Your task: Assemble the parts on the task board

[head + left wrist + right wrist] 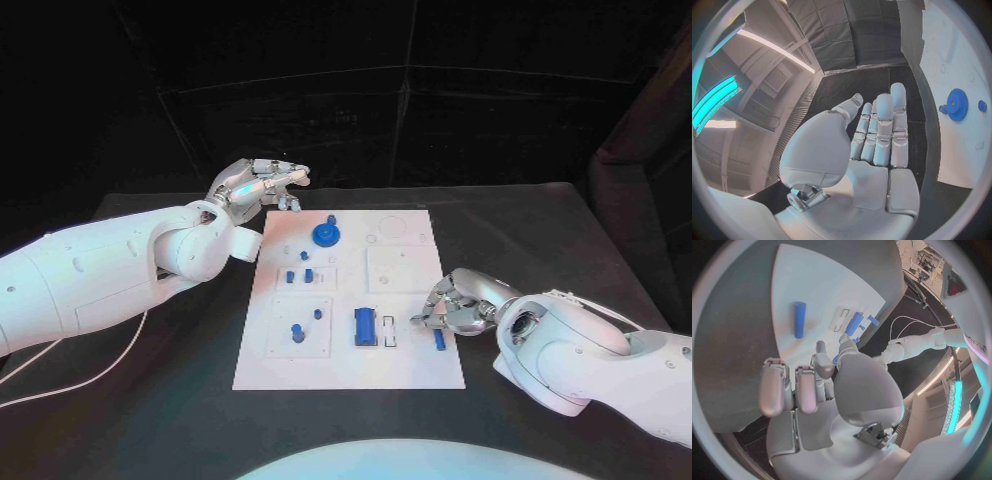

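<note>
- Parts on the task board [408,372]: blue pieces spread over the white plate at the middle of the black counter [548,230].
- Blue rod [438,339]: lies loose at the board's near right edge, just beside my right hand [459,308]; long axis runs roughly near-to-far along that edge.
- Right hand: fingers curled in over the board edge, nothing held so far as I can see. The rod sits just on the near side of the fingertips. Nearer hand for this piece, in my judgement.
- Left hand [260,184]: off the board's far left corner, fingers apart, holding nothing.
- Blue gear [327,235]: on the far part of the board, nearest my left hand.
- Blue block [366,326]: lying flat in its slot, left of the rod.
</note>
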Action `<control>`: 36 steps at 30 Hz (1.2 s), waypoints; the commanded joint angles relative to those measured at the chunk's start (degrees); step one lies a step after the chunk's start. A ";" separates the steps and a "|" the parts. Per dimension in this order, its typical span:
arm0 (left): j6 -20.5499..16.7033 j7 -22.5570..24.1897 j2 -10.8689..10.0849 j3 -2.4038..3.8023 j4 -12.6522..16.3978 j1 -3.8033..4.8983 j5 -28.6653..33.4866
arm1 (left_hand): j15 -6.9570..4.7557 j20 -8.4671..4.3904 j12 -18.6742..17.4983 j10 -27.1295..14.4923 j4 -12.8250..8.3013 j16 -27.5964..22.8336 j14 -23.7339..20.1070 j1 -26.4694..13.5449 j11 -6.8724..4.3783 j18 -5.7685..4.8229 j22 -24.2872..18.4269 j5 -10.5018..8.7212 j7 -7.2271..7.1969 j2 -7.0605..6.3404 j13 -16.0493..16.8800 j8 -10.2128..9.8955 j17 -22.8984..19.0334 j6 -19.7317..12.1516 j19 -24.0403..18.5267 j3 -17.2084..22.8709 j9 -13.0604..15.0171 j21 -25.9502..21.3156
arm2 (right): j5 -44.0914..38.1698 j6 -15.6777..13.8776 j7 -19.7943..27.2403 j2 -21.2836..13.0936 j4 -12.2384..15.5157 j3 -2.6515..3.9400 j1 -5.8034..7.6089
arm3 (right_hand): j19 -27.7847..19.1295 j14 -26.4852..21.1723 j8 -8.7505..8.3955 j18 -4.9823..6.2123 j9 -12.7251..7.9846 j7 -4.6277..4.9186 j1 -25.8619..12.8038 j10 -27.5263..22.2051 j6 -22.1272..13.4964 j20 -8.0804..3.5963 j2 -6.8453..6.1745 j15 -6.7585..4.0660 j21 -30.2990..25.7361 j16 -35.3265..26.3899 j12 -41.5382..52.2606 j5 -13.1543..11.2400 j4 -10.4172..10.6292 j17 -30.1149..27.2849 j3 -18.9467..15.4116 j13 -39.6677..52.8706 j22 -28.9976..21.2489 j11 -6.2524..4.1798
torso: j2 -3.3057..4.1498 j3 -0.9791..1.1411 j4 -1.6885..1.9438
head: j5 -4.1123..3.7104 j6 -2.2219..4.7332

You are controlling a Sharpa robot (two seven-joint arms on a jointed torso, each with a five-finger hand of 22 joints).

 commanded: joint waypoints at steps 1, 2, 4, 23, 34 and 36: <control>0.64 0.28 -0.06 0.03 0.03 0.07 0.15 | -0.15 0.18 0.32 -0.43 0.04 -0.21 -0.43 0.04 0.11 0.33 -0.10 0.03 -0.16 0.46 -0.07 0.24 -0.08 -0.42 0.03 -0.28 -0.07 -0.29 | -0.80 3.45 1.86 -1.70 0.72 0.02 0.09 | 0.08 3.57 -0.14 -0.64 -0.01 -0.09 0.71 0.42 0.15 0.38 -0.08 0.23 0.15 -0.05 0.50 0.47 -0.05 3.15 -0.36 0.30 0.07 0.15 | -0.05 -0.02 -0.19 | -0.62 0.06; 0.64 0.28 -0.06 0.03 0.02 0.07 0.15 | -0.15 0.18 0.32 -0.43 0.04 -0.21 -0.43 0.04 0.11 0.33 -0.10 0.03 -0.16 0.46 -0.07 0.24 -0.08 -0.42 0.03 -0.28 -0.07 -0.29 | -1.28 3.96 1.72 -2.13 0.82 0.02 0.08 | 0.08 3.57 -0.12 -0.64 0.01 -0.11 0.77 0.43 0.22 0.38 -0.09 0.23 0.15 -0.04 0.53 0.48 -0.08 3.18 -0.40 0.34 0.09 0.14 | -0.04 -0.02 -0.19 | -0.73 0.08; 0.65 0.29 -0.05 0.02 0.00 0.06 0.15 | -0.15 0.18 0.32 -0.43 0.04 -0.21 -0.43 0.04 0.11 0.33 -0.10 0.03 -0.16 0.46 -0.07 0.24 -0.08 -0.42 0.03 -0.28 -0.07 -0.29 | -2.48 5.15 1.24 -2.92 1.00 0.02 0.08 | 0.10 3.58 -0.04 -0.65 0.07 -0.15 0.90 0.44 0.48 0.38 -0.08 0.21 0.19 -0.01 0.54 0.46 -0.11 3.23 -0.50 0.36 0.15 0.11 | -0.03 0.01 -0.18 | -0.83 0.05; 0.77 0.27 -0.11 -0.08 -0.04 -0.05 0.15 | -0.15 0.18 0.32 -0.43 0.04 -0.21 -0.43 0.04 0.11 0.33 -0.10 0.03 -0.16 0.46 -0.07 0.24 -0.08 -0.42 0.03 -0.28 -0.07 -0.29 | -8.01 14.10 -3.09 -1.39 -1.43 -0.04 -0.04 | 0.00 3.48 0.14 -0.62 0.46 -0.42 0.74 0.26 1.45 0.27 -0.14 0.06 0.08 -0.27 -0.03 -1.67 0.39 2.86 -1.92 0.15 0.02 -0.09 | 0.00 -0.08 0.11 | -1.06 -0.35; 0.86 0.26 -0.12 -0.10 -0.04 -0.09 0.15 | -0.15 0.18 0.32 -0.43 0.04 -0.21 -0.43 0.04 0.11 0.33 -0.10 0.03 -0.16 0.46 -0.07 0.24 -0.08 -0.42 0.03 -0.28 -0.07 -0.29 | -12.85 16.36 -4.12 0.74 -2.74 -0.05 -0.08 | -0.03 3.48 0.01 -0.64 0.86 -0.47 5.12 0.11 1.74 0.13 0.93 -0.08 0.09 -0.34 -0.35 -1.50 -2.03 2.90 -1.57 0.24 0.13 -0.22 | -0.02 -0.07 0.05 | -1.19 -0.50; 0.87 0.26 -0.13 -0.10 -0.04 -0.09 0.15 | -0.15 0.18 0.32 -0.43 0.04 -0.21 -0.43 0.04 0.11 0.33 -0.10 0.03 -0.16 0.46 -0.07 0.24 -0.08 -0.42 0.03 -0.28 -0.07 -0.29 | -14.60 17.69 -4.46 1.31 -3.03 -0.06 -0.10 | -0.04 3.47 -0.07 -0.64 0.92 -0.47 6.42 -0.01 1.78 0.12 1.16 -0.10 0.08 -0.37 -0.58 -1.57 -2.85 2.90 -1.40 0.15 0.16 -0.24 | -0.01 -0.09 0.05 | -1.17 -0.49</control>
